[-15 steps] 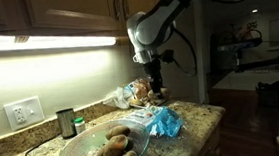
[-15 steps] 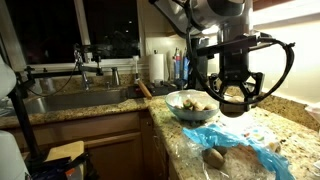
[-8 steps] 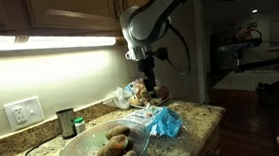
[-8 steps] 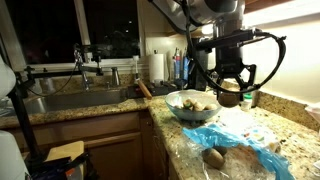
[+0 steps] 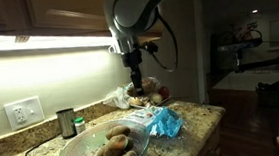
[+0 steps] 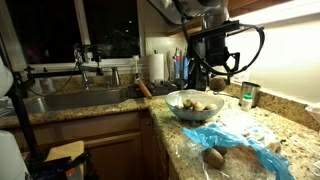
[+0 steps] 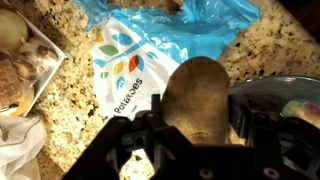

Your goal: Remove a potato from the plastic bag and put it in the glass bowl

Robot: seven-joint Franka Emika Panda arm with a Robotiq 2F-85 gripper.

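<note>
Glossy plastic bag (image 5: 161, 122), clear glass bowl (image 5: 73, 151)

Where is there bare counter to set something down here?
Bare granite: the strip between sink and glass bowl, and below the wall outlet, beside the metal cup. Crowded: around the plastic bag and under the gripper holding a potato.

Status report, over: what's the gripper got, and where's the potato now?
Gripper shut on potato, held up beside the glass bowl. Not yet dropped in; bowl holds other potatoes. Plastic bag below, nothing seen blocking.
</note>
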